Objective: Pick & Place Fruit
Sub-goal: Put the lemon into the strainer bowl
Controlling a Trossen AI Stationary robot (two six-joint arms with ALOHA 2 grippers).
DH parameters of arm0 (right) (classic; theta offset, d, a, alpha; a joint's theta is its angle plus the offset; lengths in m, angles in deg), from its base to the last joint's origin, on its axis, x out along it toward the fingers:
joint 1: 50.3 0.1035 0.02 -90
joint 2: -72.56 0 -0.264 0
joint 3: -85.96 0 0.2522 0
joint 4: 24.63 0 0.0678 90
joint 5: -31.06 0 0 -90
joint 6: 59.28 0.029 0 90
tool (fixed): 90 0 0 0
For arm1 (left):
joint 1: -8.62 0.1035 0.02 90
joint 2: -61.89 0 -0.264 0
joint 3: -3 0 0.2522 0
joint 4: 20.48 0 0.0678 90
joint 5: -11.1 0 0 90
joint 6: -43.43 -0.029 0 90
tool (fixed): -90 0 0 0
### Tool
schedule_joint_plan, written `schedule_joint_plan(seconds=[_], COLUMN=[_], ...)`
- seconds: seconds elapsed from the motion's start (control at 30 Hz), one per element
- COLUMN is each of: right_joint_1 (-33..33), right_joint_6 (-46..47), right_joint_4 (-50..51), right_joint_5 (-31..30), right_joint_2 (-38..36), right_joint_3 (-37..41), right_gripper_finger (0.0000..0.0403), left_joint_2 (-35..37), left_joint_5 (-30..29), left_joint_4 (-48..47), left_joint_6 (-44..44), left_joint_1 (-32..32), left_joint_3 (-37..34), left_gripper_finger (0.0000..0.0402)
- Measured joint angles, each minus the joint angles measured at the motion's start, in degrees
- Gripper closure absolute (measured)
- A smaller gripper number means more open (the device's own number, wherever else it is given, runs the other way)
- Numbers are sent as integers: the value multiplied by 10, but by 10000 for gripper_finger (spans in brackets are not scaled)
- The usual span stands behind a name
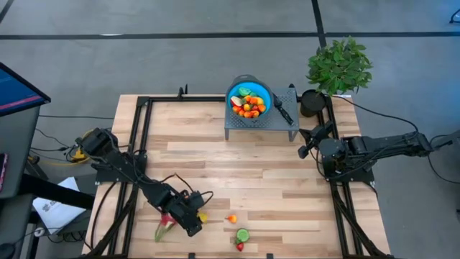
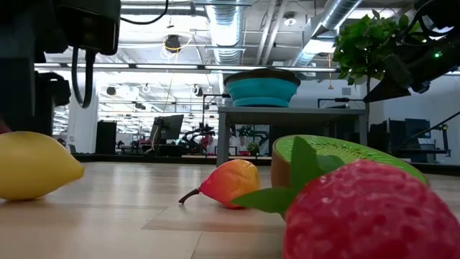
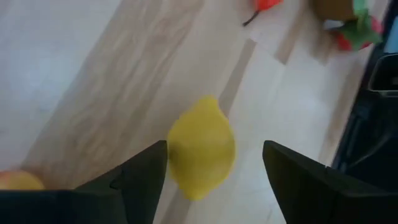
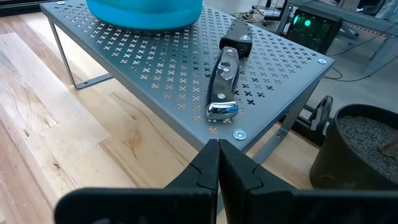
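A yellow lemon lies on the wooden table near its front edge. My left gripper hangs open over it, slanting down, one finger on either side, and I see no touch. Beside it lie a pink-red thing with long green stalks, a small orange-red fruit, a green kiwi half and a strawberry. A blue bowl with several fruits stands on a grey perforated stand at the far edge. My right gripper waits shut at the table's right, pointing at the stand.
A black-handled knife lies on the stand beside the bowl. A potted plant stands at the far right corner. Black frame rails run along the table's left and right sides. Bare wood spreads across the table's middle.
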Motion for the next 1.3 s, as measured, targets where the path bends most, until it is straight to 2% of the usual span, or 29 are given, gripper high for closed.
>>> schedule_joint_plan(seconds=[0.33, 0.47, 0.67, 1.3], right_joint_1=[0, 0, 0, 0], right_joint_6=[0, 0, 0, 0], right_joint_4=[0, 0, 0, 0], right_joint_5=[0, 0, 0, 0], right_joint_2=[0, 0, 0, 0], right_joint_3=[0, 0, 0, 0], right_gripper_finger=[403, 403, 403, 403], left_joint_2=[0, 0, 0, 0], left_joint_5=[0, -1, -38, -40], left_joint_4=[22, 22, 22, 31], left_joint_6=[0, 0, 1, -30], left_joint_1=[0, 0, 4, 41], left_joint_3=[-32, -32, -32, -32], left_gripper_finger=[145, 145, 145, 145])
